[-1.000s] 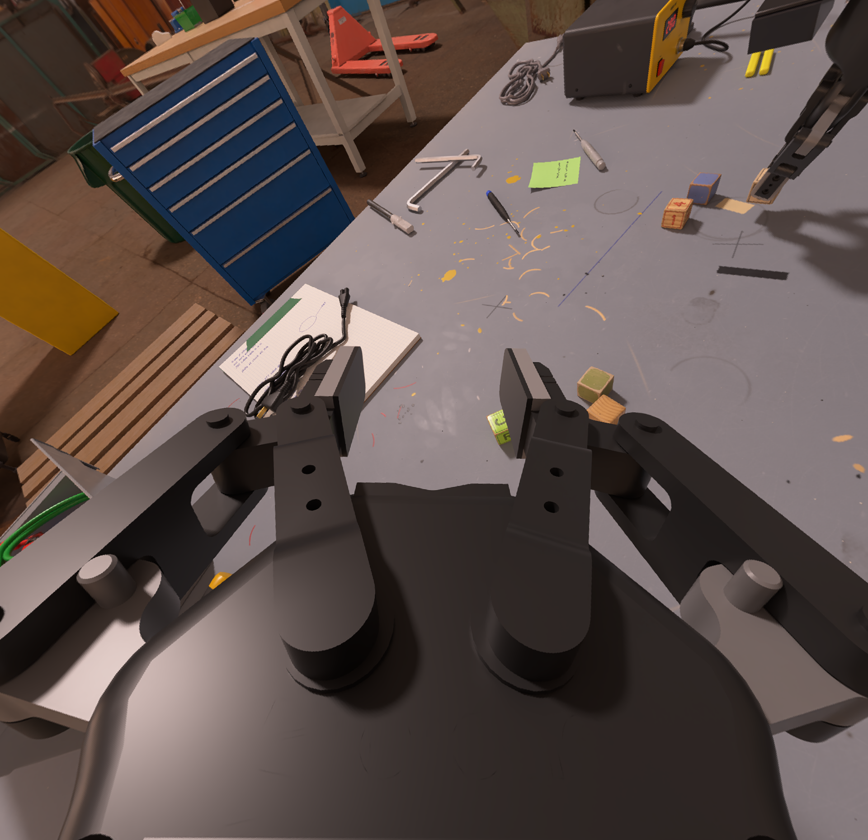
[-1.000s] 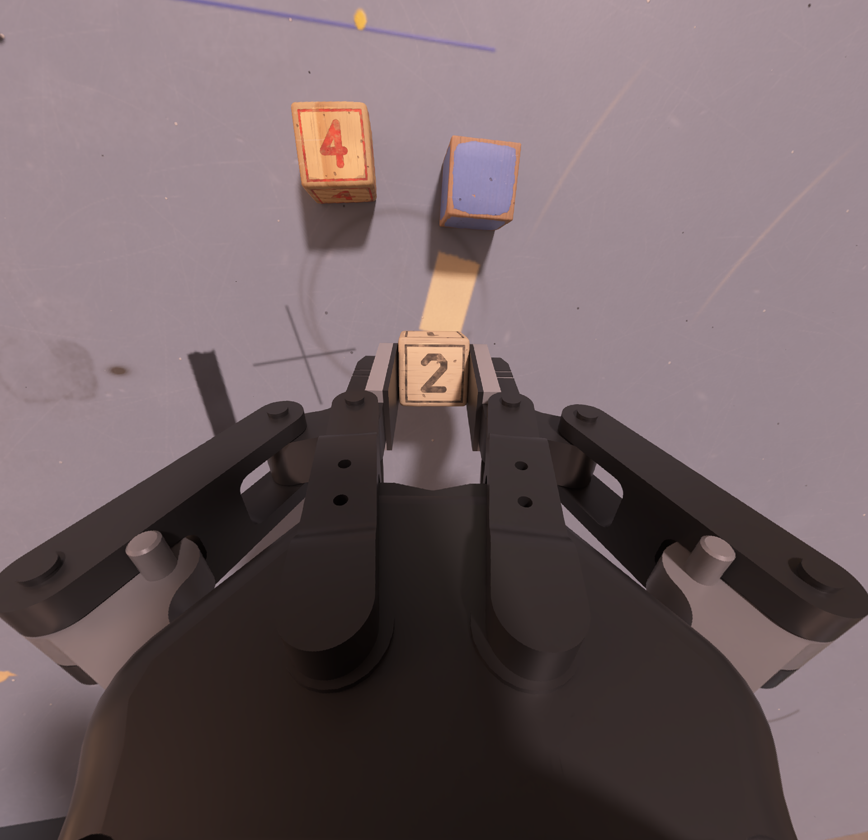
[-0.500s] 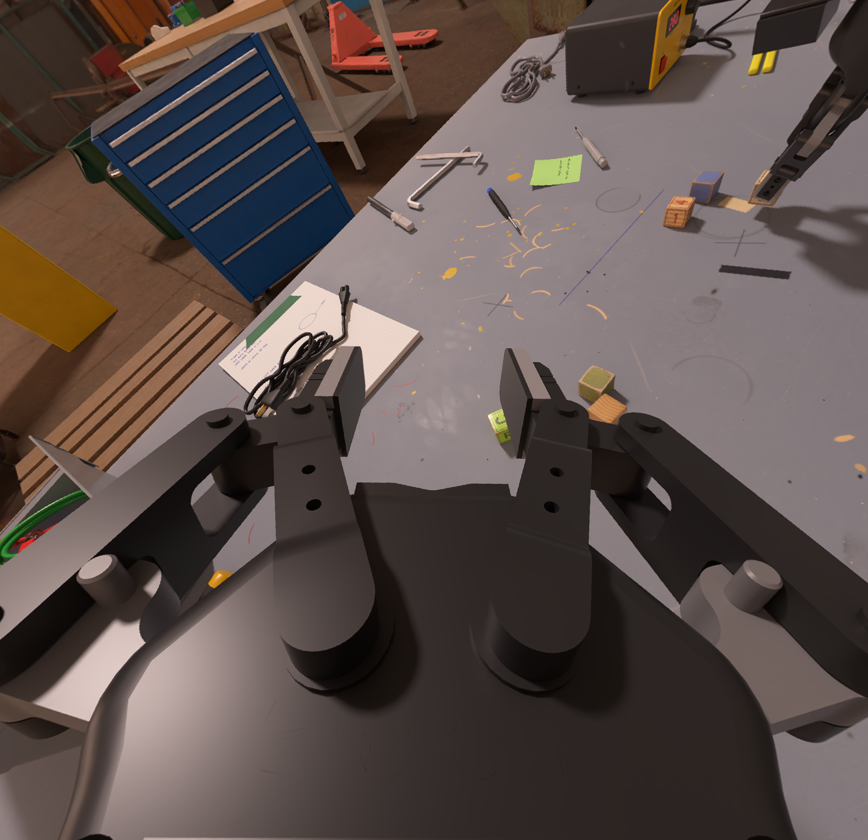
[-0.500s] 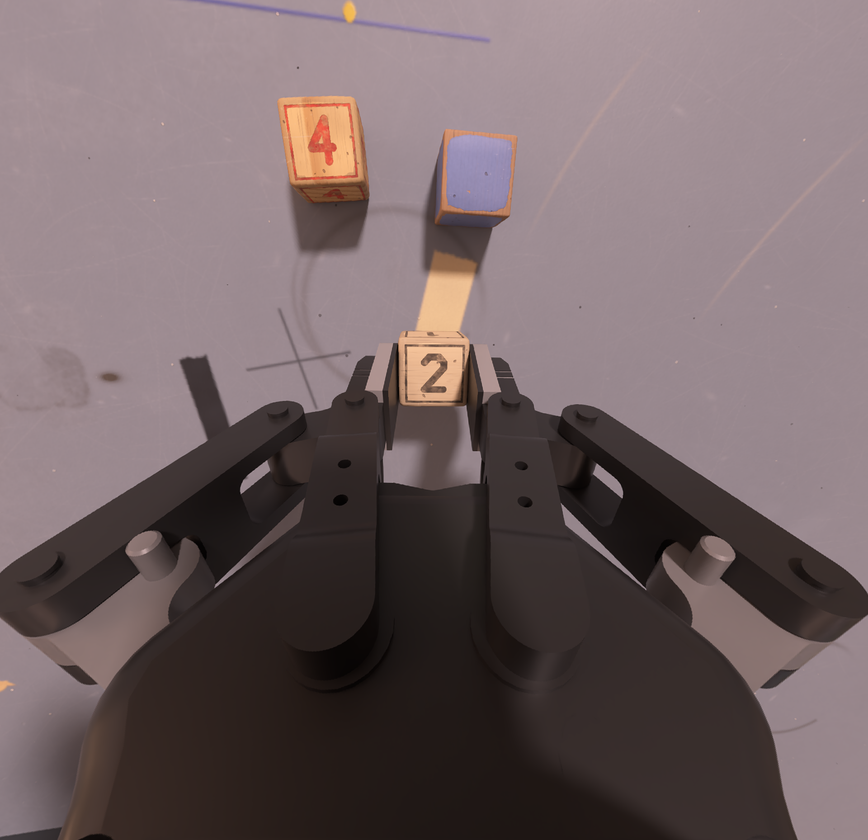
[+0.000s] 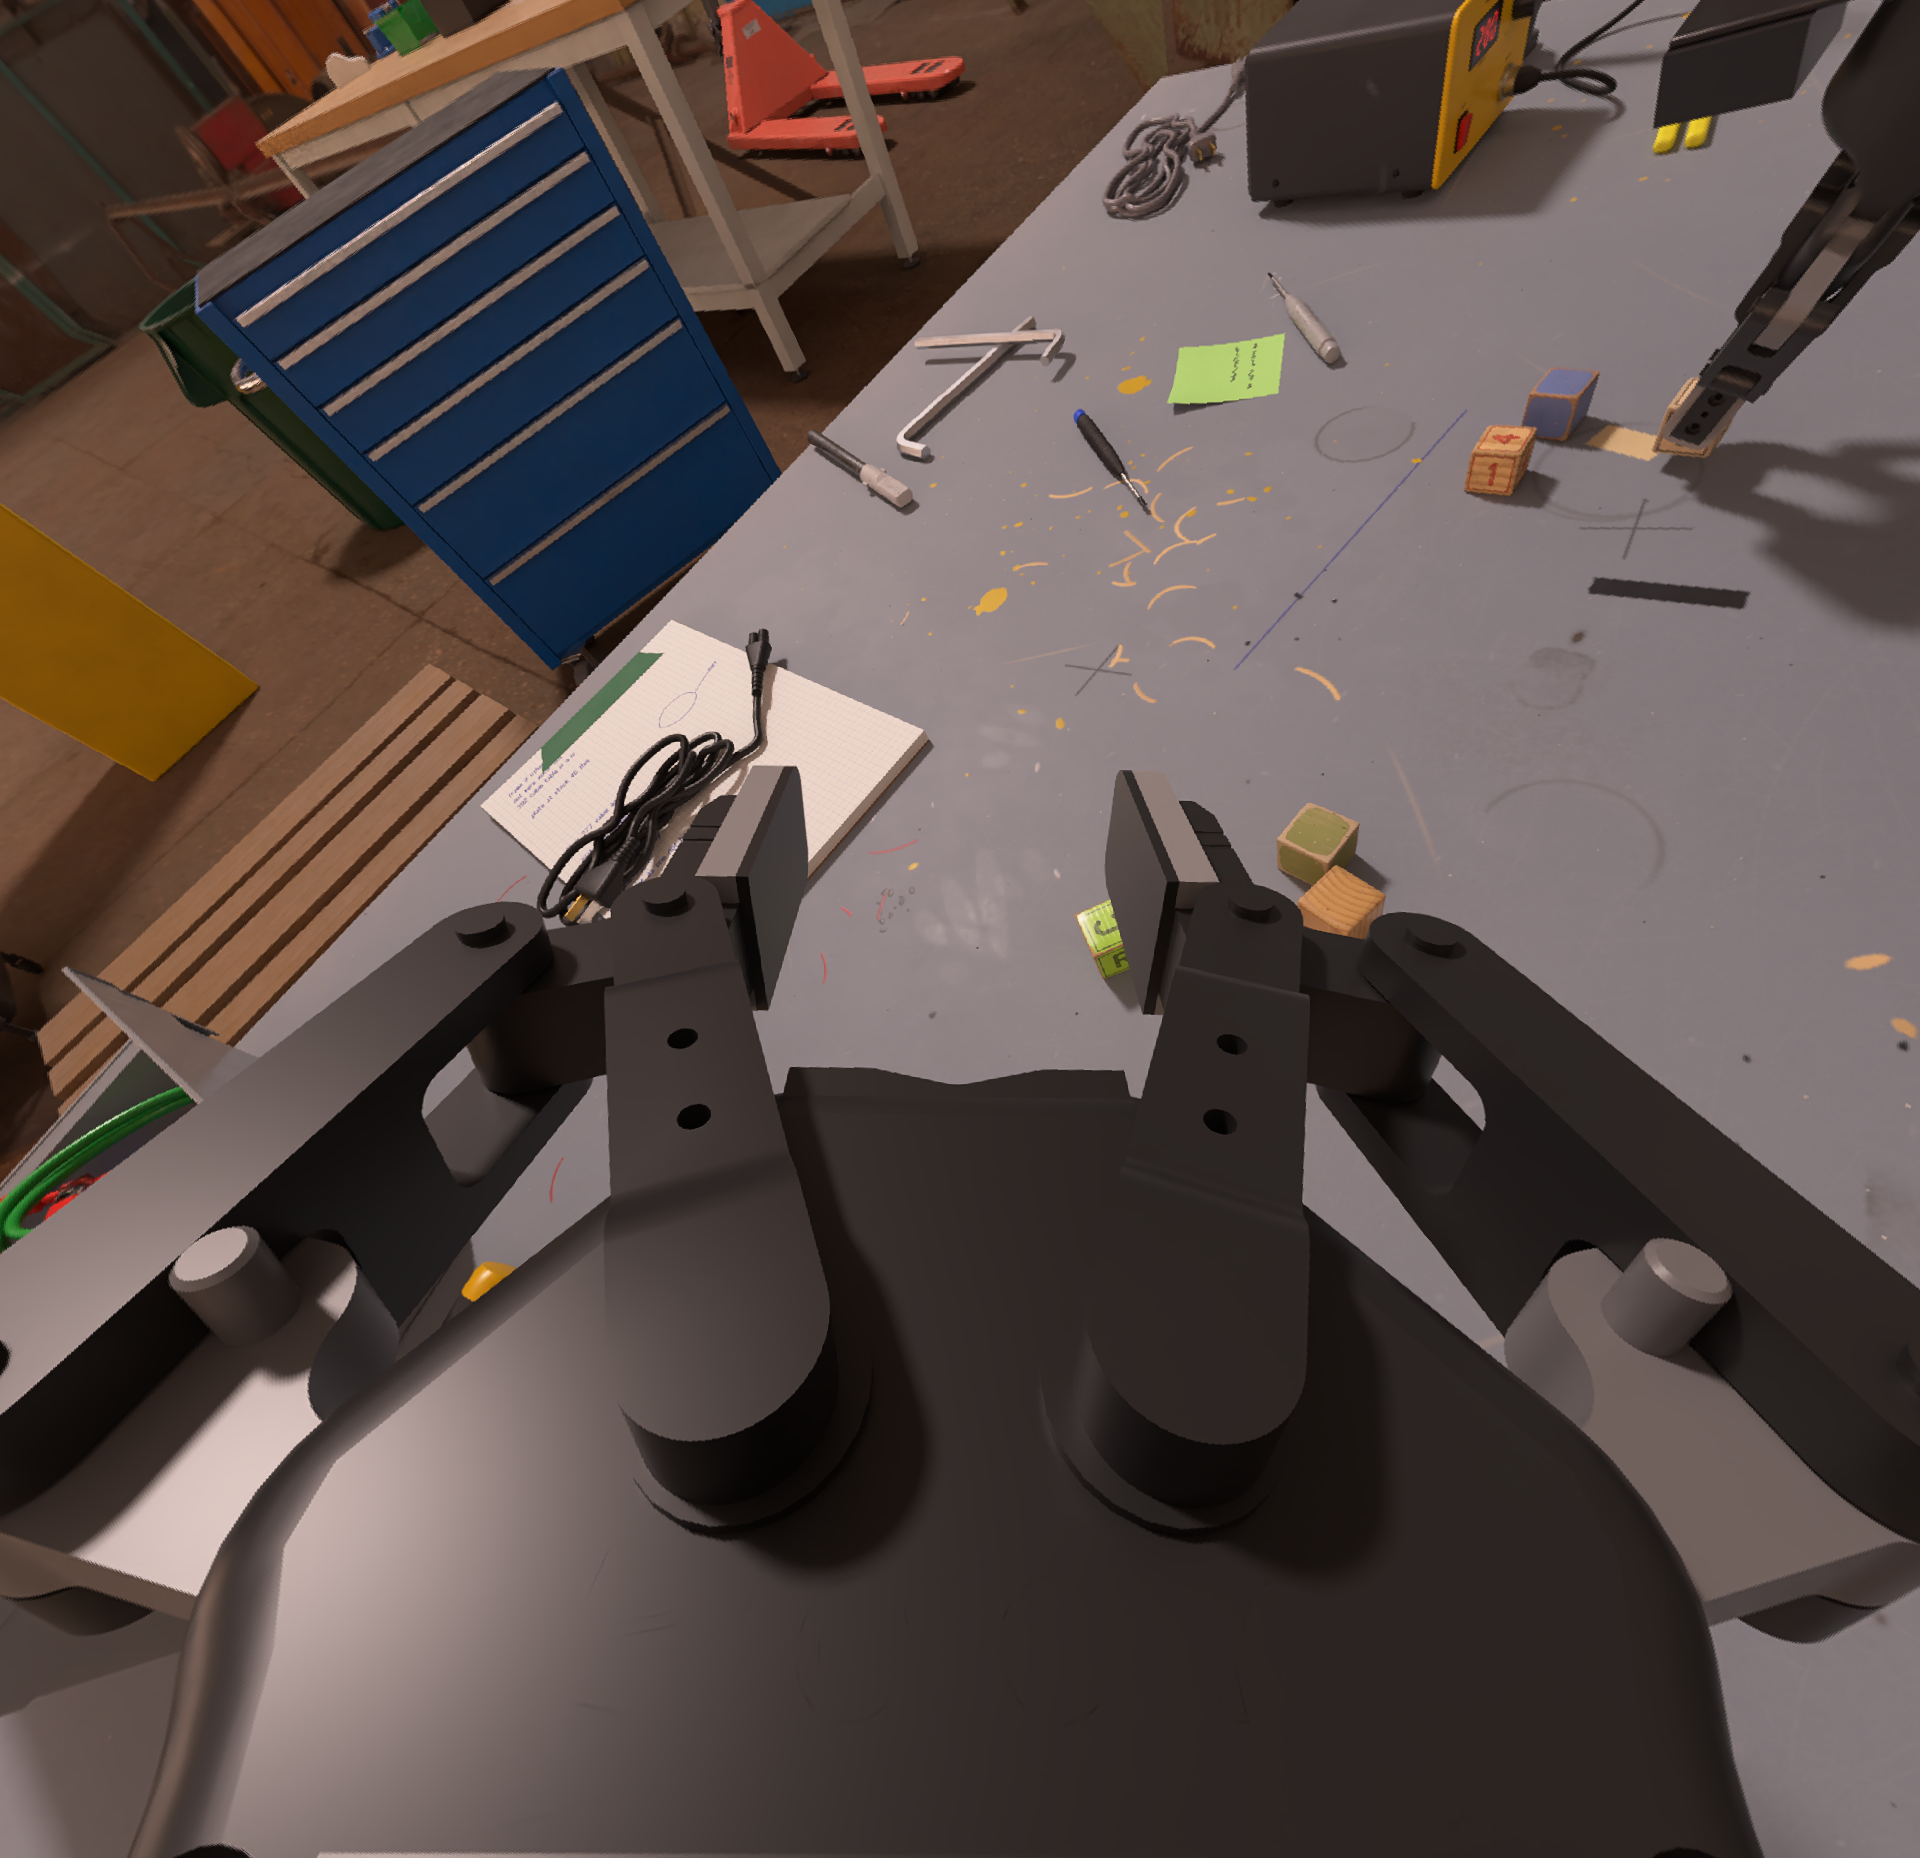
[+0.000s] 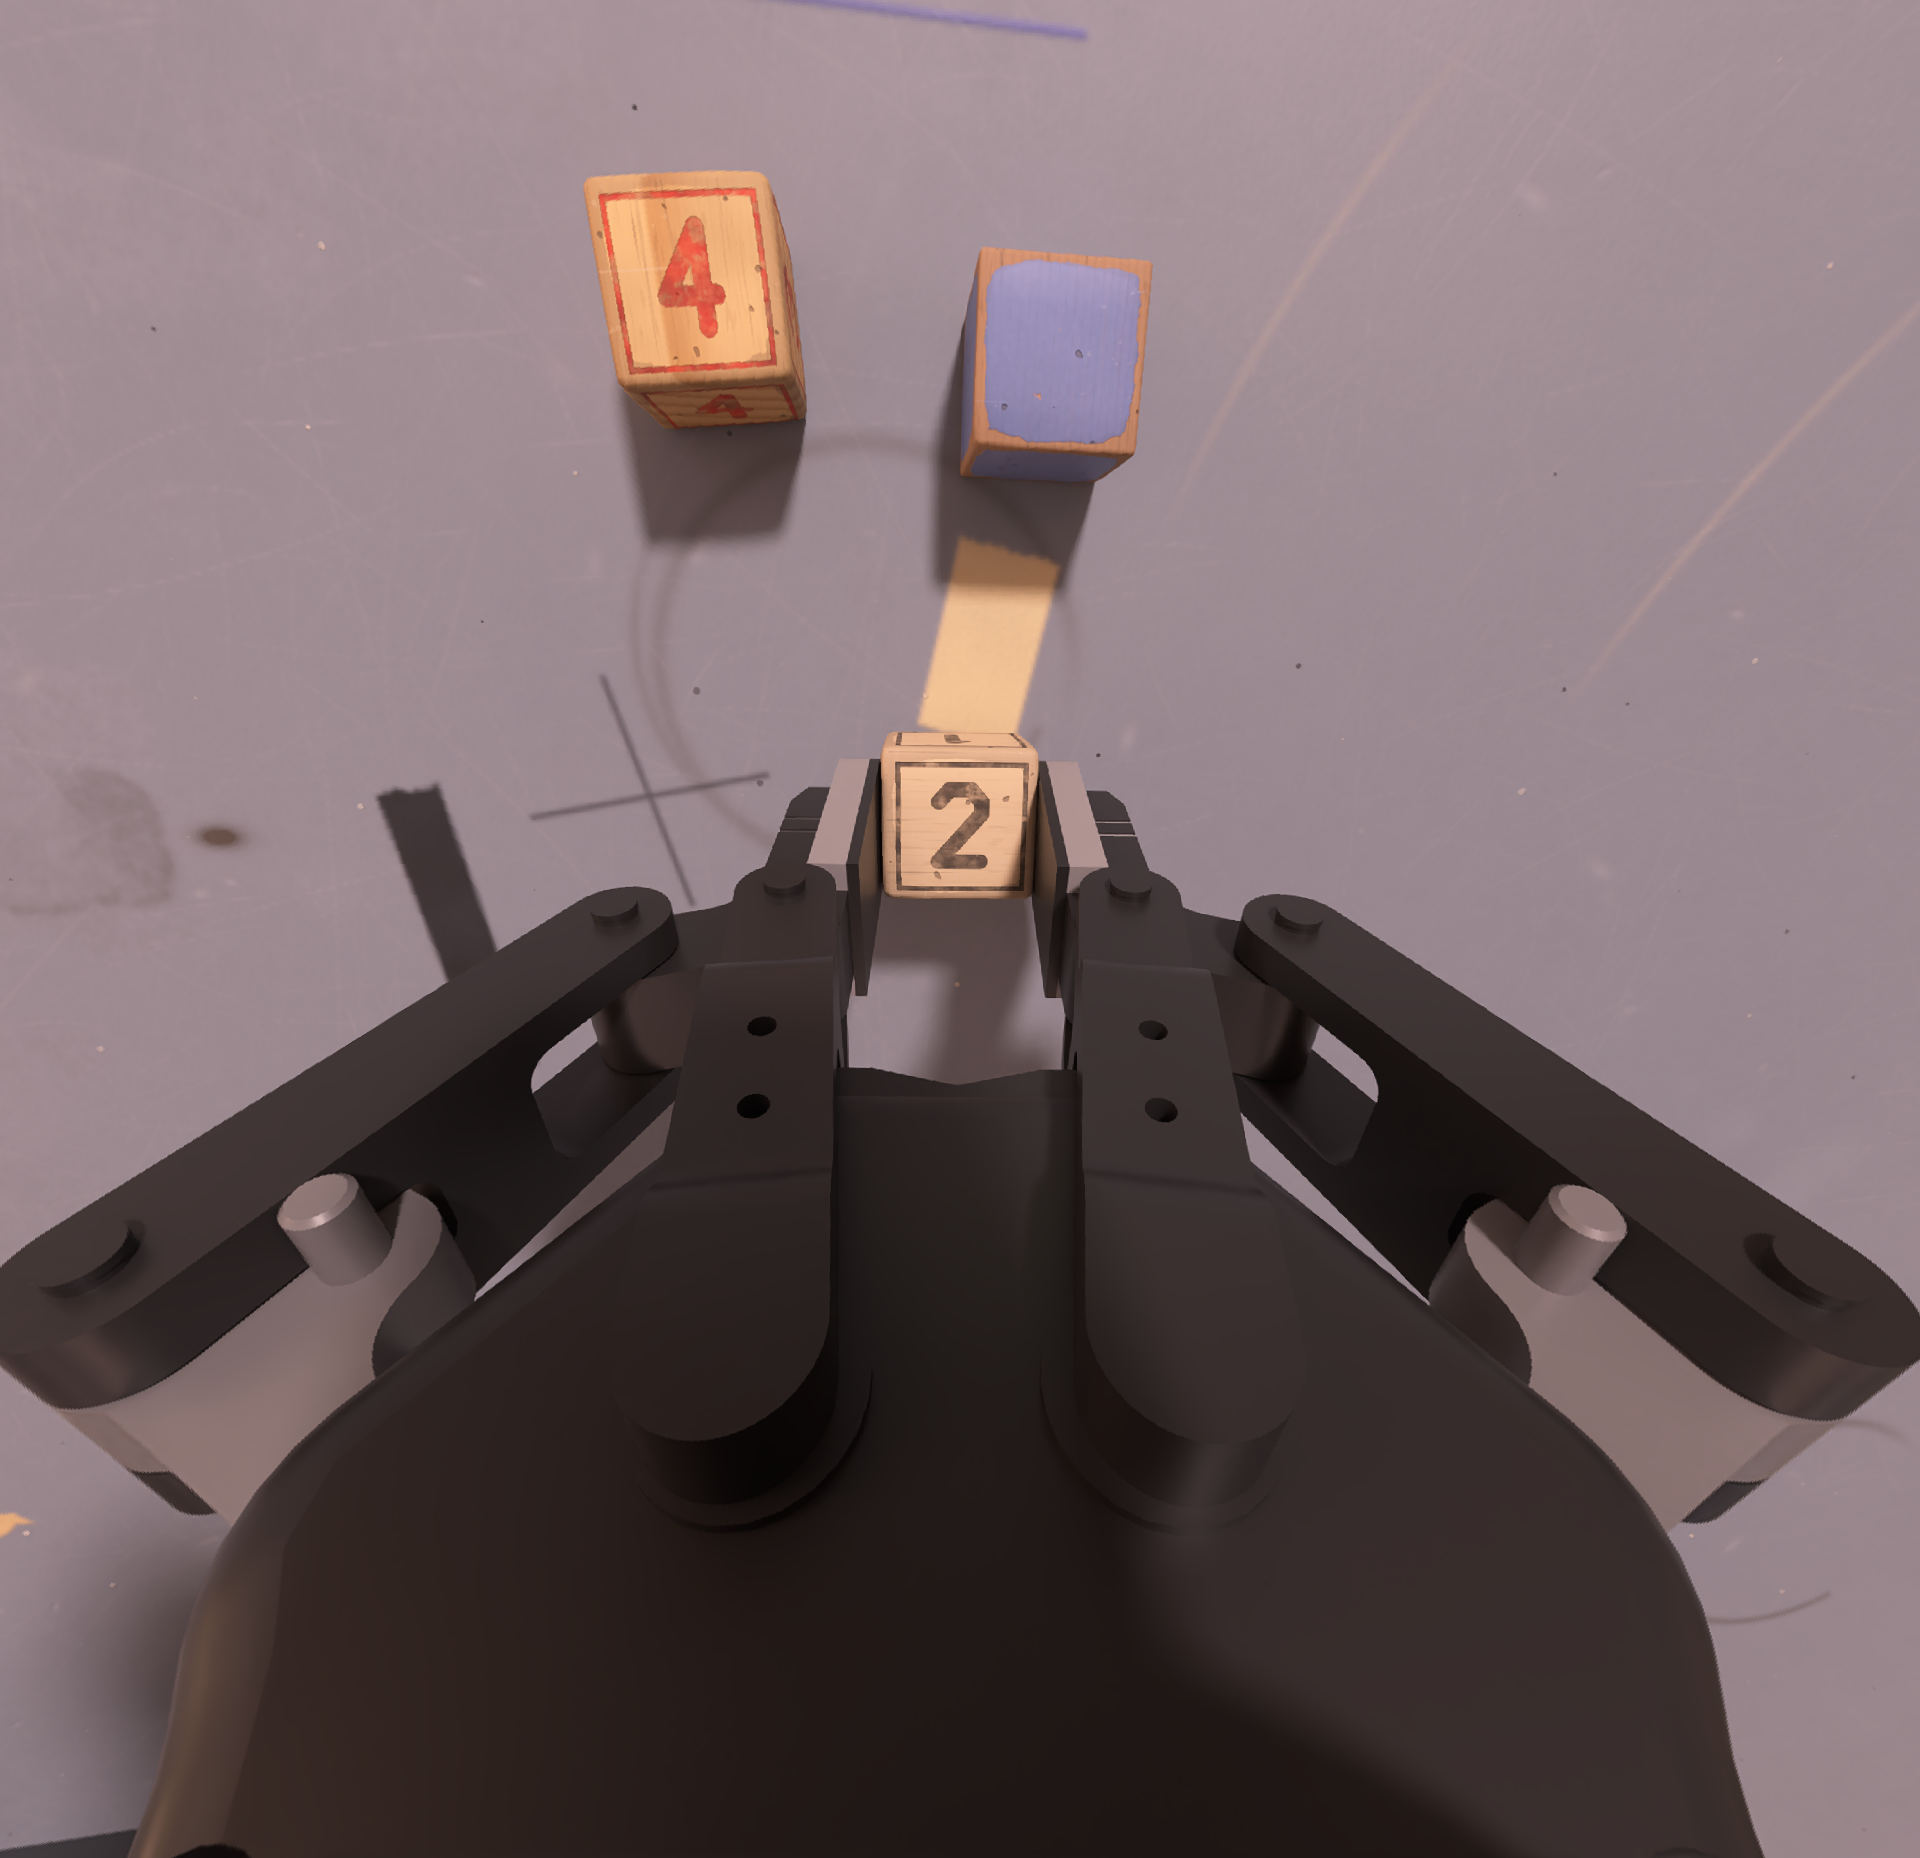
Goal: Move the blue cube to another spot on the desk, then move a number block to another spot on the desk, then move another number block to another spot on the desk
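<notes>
My right gripper (image 6: 958, 821) is shut on a pale wooden number block with a black digit (image 6: 958, 816) and holds it above the desk. Ahead of it on the desk sit the blue cube (image 6: 1055, 364) and a wooden number block with a red digit (image 6: 696, 291). In the left wrist view the blue cube (image 5: 1562, 402), the red-digit block (image 5: 1498, 461) and the right gripper (image 5: 1694, 426) show far off at the upper right. My left gripper (image 5: 951, 873) is open and empty above the near desk.
Near my left gripper lie a green block (image 5: 1317, 842), a plain wooden block (image 5: 1342, 902), a bright green block (image 5: 1101, 938) and a notepad (image 5: 831, 748) with a black cable (image 5: 644, 800). Farther off are a green note (image 5: 1228, 368), pens, hex keys and a black-and-yellow box (image 5: 1382, 73).
The right gripper has moved slightly with the black-digit block held; the blue cube and red-digit block shift a little higher and left in its view. The left gripper has barely moved.
</notes>
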